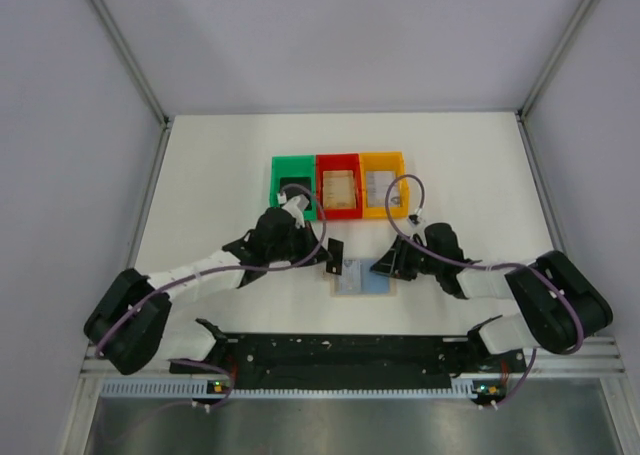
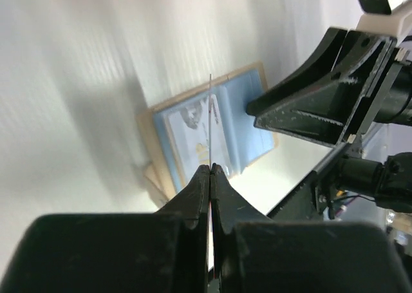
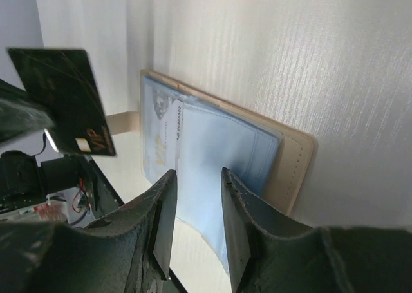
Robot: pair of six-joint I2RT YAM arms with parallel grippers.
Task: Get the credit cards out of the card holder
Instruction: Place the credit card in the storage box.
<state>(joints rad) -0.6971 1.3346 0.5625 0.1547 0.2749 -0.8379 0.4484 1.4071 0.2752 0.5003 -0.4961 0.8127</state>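
Lower centre of the overhead view, the left gripper [image 2: 210, 169] has its fingers clamped shut on a dark card [image 3: 64, 100], pinching one end only, so the card hangs on edge in the air; that thin hold is the main risk, since a swing toward a bin could twist the card loose. Just right of it, the right gripper [image 3: 193, 177] has its fingers parted with nothing between them, over the blue lining; whether it presses down cannot be told. If it does not, pulling the next card could drag the whole holder along; the two grippers are also close together and could clash.

Between them, just below centre of the overhead frame, the card holder [image 1: 358, 279] lies open and flat on the white table [image 1: 220, 165], blue inside facing up; its long axis runs left to right, its fold near to far. A pale printed card [image 3: 164, 135] sits in one of its panels.

Beyond, a green bin [image 1: 292, 187], a red bin [image 1: 338, 185] and an orange bin [image 1: 382, 183] stand in a row.
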